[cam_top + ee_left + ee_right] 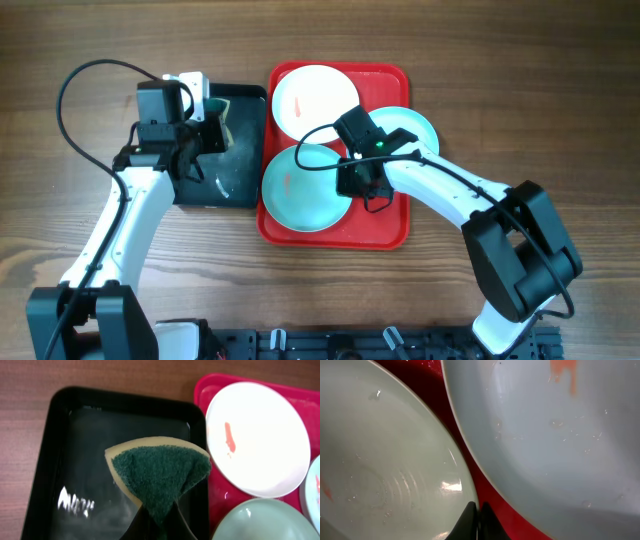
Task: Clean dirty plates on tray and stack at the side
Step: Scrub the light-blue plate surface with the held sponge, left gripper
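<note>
The red tray (385, 225) holds three plates. A white plate (315, 95) with an orange smear sits at the back left; it also shows in the left wrist view (260, 440). A light blue plate (300, 195) lies front left and another light blue plate (415, 128) at the right. My right gripper (347, 150) is shut on the front light blue plate's rim (380, 460), fingertips (476, 510) pinching it. My left gripper (160, 515) is shut on a green sponge (160, 470) above the black tray (65, 460).
The black tray (230, 185) stands just left of the red tray and looks wet. Bare wooden table lies left of the black tray, right of the red tray and along the front. A black cable loops over the plates near my right wrist.
</note>
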You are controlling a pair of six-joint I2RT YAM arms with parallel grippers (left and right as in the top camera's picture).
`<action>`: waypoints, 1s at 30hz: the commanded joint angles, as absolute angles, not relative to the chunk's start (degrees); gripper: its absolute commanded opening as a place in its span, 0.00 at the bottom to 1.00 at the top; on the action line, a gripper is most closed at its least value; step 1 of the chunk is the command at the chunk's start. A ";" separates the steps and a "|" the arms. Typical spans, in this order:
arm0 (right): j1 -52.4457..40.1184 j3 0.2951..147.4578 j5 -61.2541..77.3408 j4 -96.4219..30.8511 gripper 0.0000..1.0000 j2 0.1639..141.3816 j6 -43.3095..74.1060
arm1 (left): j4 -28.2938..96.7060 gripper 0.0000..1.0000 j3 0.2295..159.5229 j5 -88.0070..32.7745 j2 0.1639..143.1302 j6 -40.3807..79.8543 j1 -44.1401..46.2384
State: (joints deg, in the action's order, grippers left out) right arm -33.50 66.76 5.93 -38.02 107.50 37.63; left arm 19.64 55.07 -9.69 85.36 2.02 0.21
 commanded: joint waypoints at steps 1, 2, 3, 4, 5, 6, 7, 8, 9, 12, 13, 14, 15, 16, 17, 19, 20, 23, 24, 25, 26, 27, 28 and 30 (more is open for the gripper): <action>-33.69 66.06 4.29 -37.69 0.04 108.47 37.10 | 19.29 0.04 55.22 -6.96 86.74 1.96 0.58; -33.69 66.06 4.29 -37.67 0.04 108.47 37.08 | 19.07 0.04 55.22 -7.01 86.80 1.98 0.58; -33.69 66.06 4.29 -37.67 0.04 108.47 37.08 | 18.87 0.04 55.22 -7.25 86.80 1.96 0.58; -33.69 66.06 4.29 -37.65 0.04 108.47 37.08 | 18.65 0.04 55.35 -7.42 86.80 1.98 0.64; -33.69 66.06 4.29 -37.52 0.04 108.47 37.10 | 19.18 0.04 55.72 -7.44 86.80 2.46 0.64; -33.69 66.06 4.29 -37.47 0.04 108.47 37.12 | 20.03 0.04 56.29 -7.46 86.80 3.09 0.62; -33.69 66.06 4.29 -37.47 0.04 108.47 37.17 | 20.97 0.04 57.06 -7.66 86.80 3.51 0.62; -33.69 66.06 4.29 -37.50 0.04 108.47 37.56 | 22.33 0.04 58.19 -8.80 86.80 3.46 0.71; -33.69 66.06 4.29 -37.47 0.04 108.47 37.54 | 23.92 0.04 59.53 -9.98 86.80 3.44 0.93; -33.69 66.06 4.29 -37.21 0.04 108.47 37.54 | 29.91 0.04 63.42 -10.90 86.80 3.46 2.59; -33.69 66.06 4.29 -37.21 0.04 108.47 37.56 | 30.70 0.04 63.46 -11.03 86.80 3.51 3.46; -33.69 66.06 4.29 -37.23 0.04 108.47 37.54 | 31.24 0.04 63.46 -11.11 86.80 3.62 4.12; -33.69 66.06 4.29 -37.28 0.05 108.47 37.54 | 32.03 0.04 63.44 -11.09 87.07 4.32 5.15; -33.69 66.06 4.29 -37.30 0.04 108.47 37.54 | 32.97 0.04 63.44 -11.09 87.15 5.32 6.48; -33.69 66.06 4.29 -37.30 0.04 108.47 37.52 | 33.76 0.04 63.44 -11.09 87.31 5.50 7.68; -33.69 66.06 4.29 -37.30 0.04 108.47 37.52 | 35.00 0.04 63.37 -11.09 87.44 6.81 10.15; -33.69 66.06 4.29 -37.30 0.04 108.47 37.52 | 35.07 0.04 62.98 -11.09 87.50 8.32 11.27; -33.69 66.06 4.29 -37.30 0.04 108.47 37.52 | 34.81 0.04 60.97 -11.07 87.59 11.62 13.67; -33.69 66.06 4.29 -37.30 0.04 108.47 37.52 | 34.68 0.04 60.38 -11.05 87.70 12.47 14.11; -33.69 66.06 4.29 -37.32 0.04 108.47 37.52 | 34.48 0.04 59.53 -11.07 87.83 12.71 14.83; -33.69 66.06 4.29 -37.36 0.04 108.47 37.52 | 34.04 0.04 58.87 -11.03 88.16 12.69 15.35; -33.69 66.06 4.29 -37.36 0.04 108.47 37.52 | 33.08 0.04 58.02 -11.05 88.42 12.71 15.92; -33.69 66.06 4.29 -37.36 0.04 108.47 37.52 | 31.70 0.04 57.04 -11.07 88.82 12.95 16.51; -33.69 66.06 4.29 -37.34 0.05 108.47 37.52 | 29.80 0.04 55.75 -11.07 89.45 14.55 17.50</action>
State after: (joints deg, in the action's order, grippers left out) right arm -33.50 66.76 5.89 -37.43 107.50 37.65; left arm 31.86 57.98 -10.41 87.99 11.51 16.03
